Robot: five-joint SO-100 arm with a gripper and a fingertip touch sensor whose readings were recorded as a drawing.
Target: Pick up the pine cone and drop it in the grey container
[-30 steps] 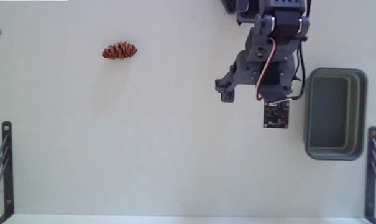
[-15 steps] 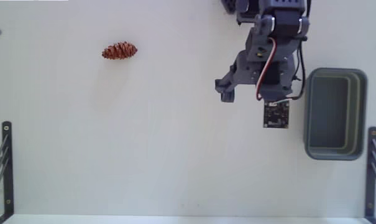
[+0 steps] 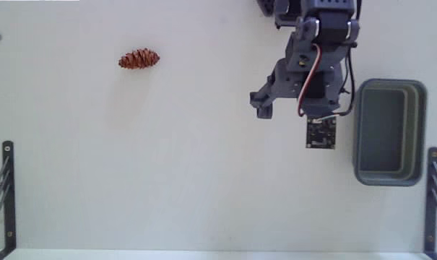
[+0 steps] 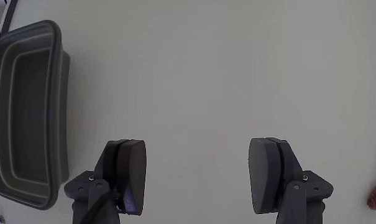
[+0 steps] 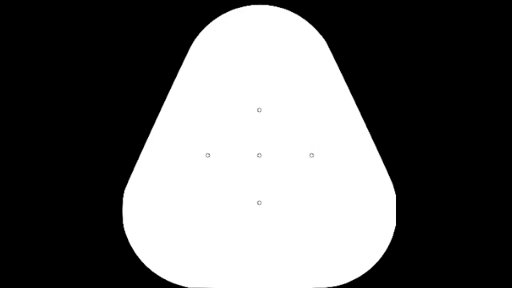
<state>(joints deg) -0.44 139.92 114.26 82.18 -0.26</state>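
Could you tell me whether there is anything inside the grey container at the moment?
The grey container looks empty: both views show only its bare floor. The pine cone lies far off on the table. In the wrist view, the near wall hides a strip of the floor.

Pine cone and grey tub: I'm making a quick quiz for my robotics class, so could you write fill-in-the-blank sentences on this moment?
1. In the fixed view, the pine cone lies on the ____ side of the table.
2. The grey container holds ____.
3. In the wrist view, the gripper has its jaws ____.
4. Between the jaws there is only bare ____.

Missing words: left; nothing; open; table
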